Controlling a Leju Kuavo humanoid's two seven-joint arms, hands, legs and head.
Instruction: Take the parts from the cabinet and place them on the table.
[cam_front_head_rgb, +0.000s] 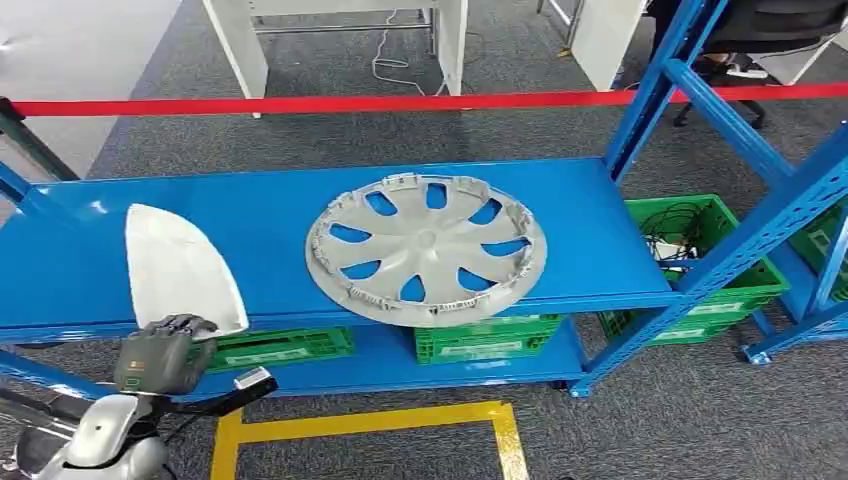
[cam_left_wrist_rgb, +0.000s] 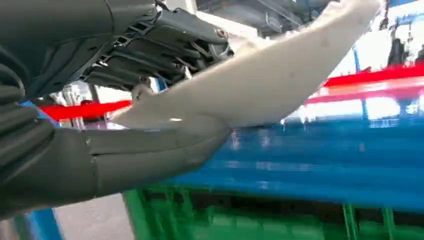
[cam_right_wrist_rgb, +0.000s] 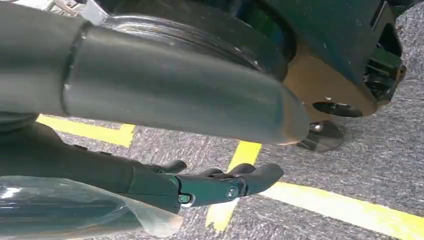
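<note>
the blue shelf rack (cam_front_head_rgb: 250, 215) is the landmark here, its top deck stretching across the head view with a red barrier tape (cam_front_head_rgb: 400, 102) running behind it and green crates (cam_front_head_rgb: 485, 338) on the lower level beneath. near the middle of that deck lies the grey wheel cover (cam_front_head_rgb: 427, 248), flat, its front rim slightly overhanging the deck's front edge. towards the deck's left end sits the pale off-white panel part (cam_front_head_rgb: 180, 262), a curved, pointed piece whose near edge reaches the deck's front lip. the left hand (cam_front_head_rgb: 165, 352) is at that lip, and the left wrist view shows its thumb under the panel and the dark fingers over it, so it is clamped on the panel's edge. the right hand (cam_right_wrist_rgb: 220, 185) hangs low over the carpet and yellow floor marking (cam_right_wrist_rgb: 350, 205), fingers slightly curled and holding nothing. the step in hand looks like lifting the panel off the rack; next it probably needs a clean pull clear of the deck before turning to the table.
</note>
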